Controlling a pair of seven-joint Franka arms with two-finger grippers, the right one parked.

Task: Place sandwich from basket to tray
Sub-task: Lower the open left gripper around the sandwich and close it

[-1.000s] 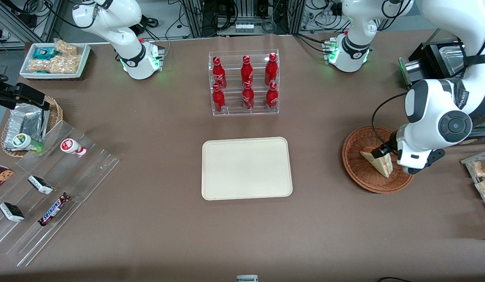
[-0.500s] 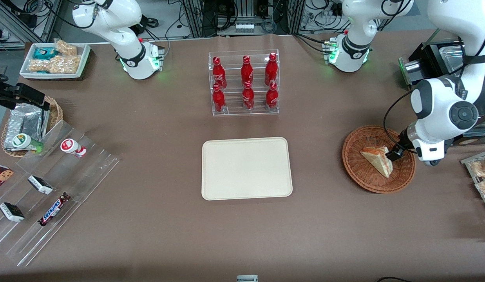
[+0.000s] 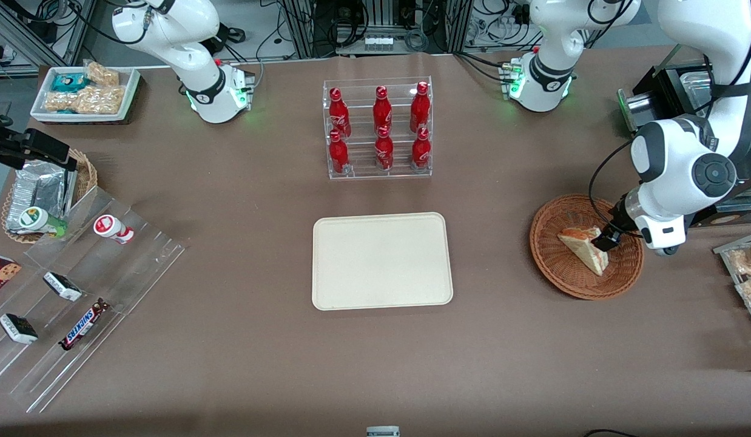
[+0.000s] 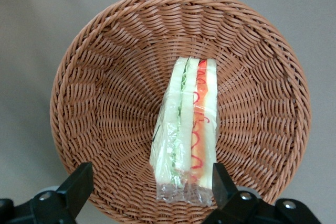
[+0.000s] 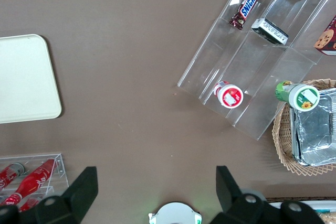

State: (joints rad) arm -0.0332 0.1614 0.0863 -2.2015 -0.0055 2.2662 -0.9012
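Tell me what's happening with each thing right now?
sandwich: wrapped, lying in the basket, not lifted.
basket: holds only the sandwich.
tray: nothing on it.
tool: open, over the basket, fingers either side of the sandwich's end.
bottles: upright in their rack.

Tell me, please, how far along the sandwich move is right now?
Nothing is delivered: the tray holds nothing. In hand: the gripper hangs open above the basket, fingers either side of one end of the sandwich, which lies in the basket. Left: closing, lifting, carrying it to the tray.
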